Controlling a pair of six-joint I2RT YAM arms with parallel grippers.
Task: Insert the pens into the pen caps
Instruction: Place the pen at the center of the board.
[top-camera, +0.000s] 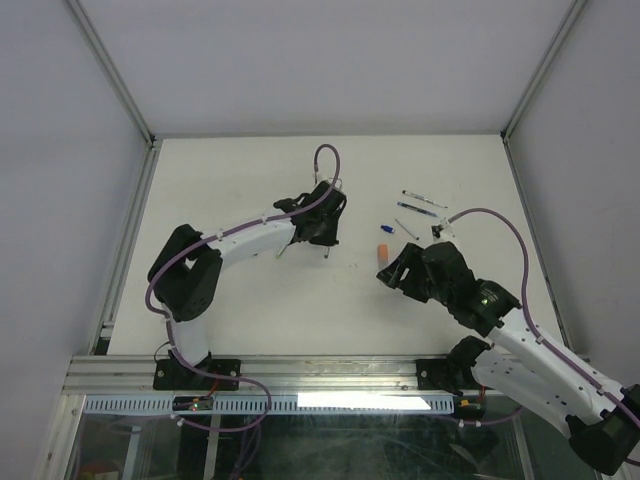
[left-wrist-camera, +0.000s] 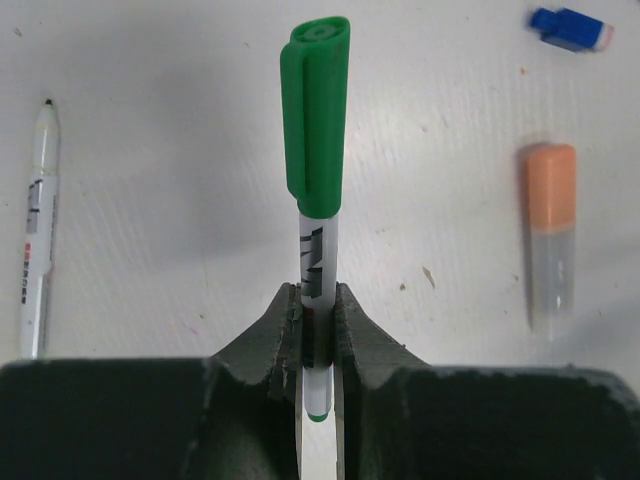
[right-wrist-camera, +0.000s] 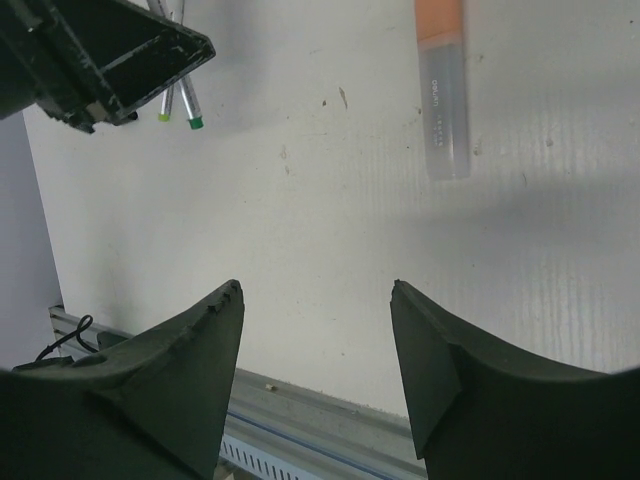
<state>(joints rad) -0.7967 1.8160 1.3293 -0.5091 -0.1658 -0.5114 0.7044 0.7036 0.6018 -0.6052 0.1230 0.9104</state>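
Observation:
My left gripper (left-wrist-camera: 318, 300) is shut on a white-barrelled pen (left-wrist-camera: 318, 255) that wears a dark green cap (left-wrist-camera: 315, 120); the capped end sticks out past the fingertips over the table. From above, this gripper (top-camera: 325, 238) hangs over the table's middle. An orange cap with a pale grey lower half (left-wrist-camera: 549, 230) lies to its right, and a small blue cap (left-wrist-camera: 570, 28) lies farther off. Another white pen (left-wrist-camera: 38, 230) lies uncapped at the left. My right gripper (right-wrist-camera: 315, 290) stands open and empty, a little short of the orange cap (right-wrist-camera: 440, 80). It (top-camera: 388, 276) sits just below that cap (top-camera: 383, 251).
Thin dark pens (top-camera: 422, 198) (top-camera: 420, 209) and a shorter one (top-camera: 405, 228) lie at the back right, near the blue cap (top-camera: 388, 228). The table's metal front rail (right-wrist-camera: 330, 440) runs well in front of my right fingers. The left gripper's body (right-wrist-camera: 100, 50) shows at the right wrist view's upper left.

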